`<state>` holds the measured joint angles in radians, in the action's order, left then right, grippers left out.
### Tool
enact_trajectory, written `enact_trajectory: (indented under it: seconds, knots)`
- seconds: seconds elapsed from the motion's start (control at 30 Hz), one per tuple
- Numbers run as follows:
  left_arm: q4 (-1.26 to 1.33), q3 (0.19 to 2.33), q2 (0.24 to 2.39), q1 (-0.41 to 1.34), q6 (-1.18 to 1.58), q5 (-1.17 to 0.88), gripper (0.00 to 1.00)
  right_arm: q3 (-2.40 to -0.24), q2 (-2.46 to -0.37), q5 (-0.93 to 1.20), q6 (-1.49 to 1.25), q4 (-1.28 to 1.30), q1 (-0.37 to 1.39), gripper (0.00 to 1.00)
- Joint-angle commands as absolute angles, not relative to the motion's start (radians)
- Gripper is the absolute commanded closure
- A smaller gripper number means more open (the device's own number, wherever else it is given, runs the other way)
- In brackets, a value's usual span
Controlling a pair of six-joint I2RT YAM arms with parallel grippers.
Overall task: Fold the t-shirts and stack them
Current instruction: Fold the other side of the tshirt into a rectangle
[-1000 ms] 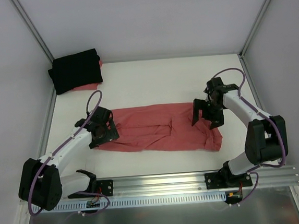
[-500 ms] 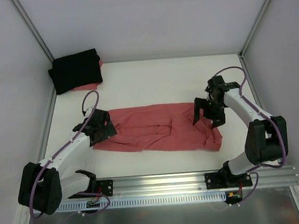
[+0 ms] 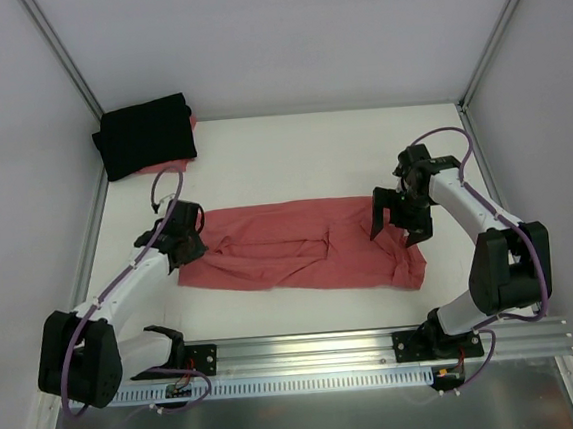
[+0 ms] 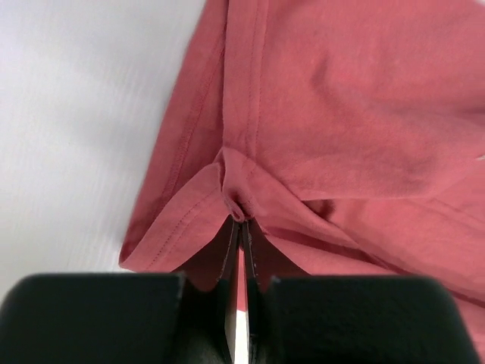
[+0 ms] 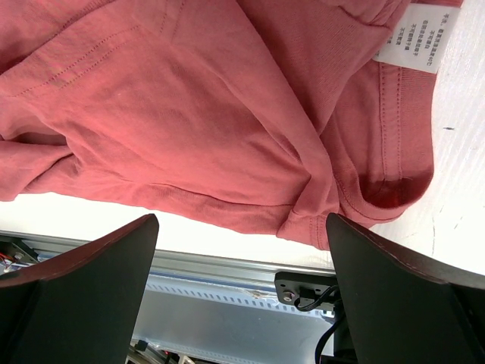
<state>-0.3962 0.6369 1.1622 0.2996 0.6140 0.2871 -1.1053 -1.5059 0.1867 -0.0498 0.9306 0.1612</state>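
The black t-shirt (image 3: 145, 134) is already folded and is laid in the far left corner of the worktop (image 3: 292, 159). A little red cloth is seen under its near edge; what it is cannot be told. The coral-red t-shirt (image 3: 299, 245) is not finished. It is spread in a long, wrinkled strip across the middle, with its white neck label (image 5: 417, 37) at the right end. More folding and the stacking are judged to be left.

A small bump of cloth at the strip's left end is pinched tight by the left gripper (image 4: 241, 225). The right gripper (image 3: 396, 225) is held wide open over the right end, and nothing is gripped by it.

Plenty of bare worktop is left behind the strip for folding. Less room is left toward the near edge, where the metal rail (image 3: 378, 339) runs.
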Motion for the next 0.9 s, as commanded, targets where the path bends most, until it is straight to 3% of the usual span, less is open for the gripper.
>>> enact_trajectory:
  seconds: [0.0,0.3,0.87]
  knots:
    - [-0.46,0.725,1.166,0.288,0.598,0.325,1.0,-1.121,-1.505,0.179,-0.061,0.945,0.155,0.0]
    - [-0.552,0.839,1.112,0.241,0.629,0.416,1.0,-1.114,-1.508,0.186,-0.071,0.936,0.155,0.01]
    - [-0.58,0.971,1.338,0.19,0.634,0.402,1.0,-1.071,-1.52,0.222,-0.11,0.848,0.163,0.0]
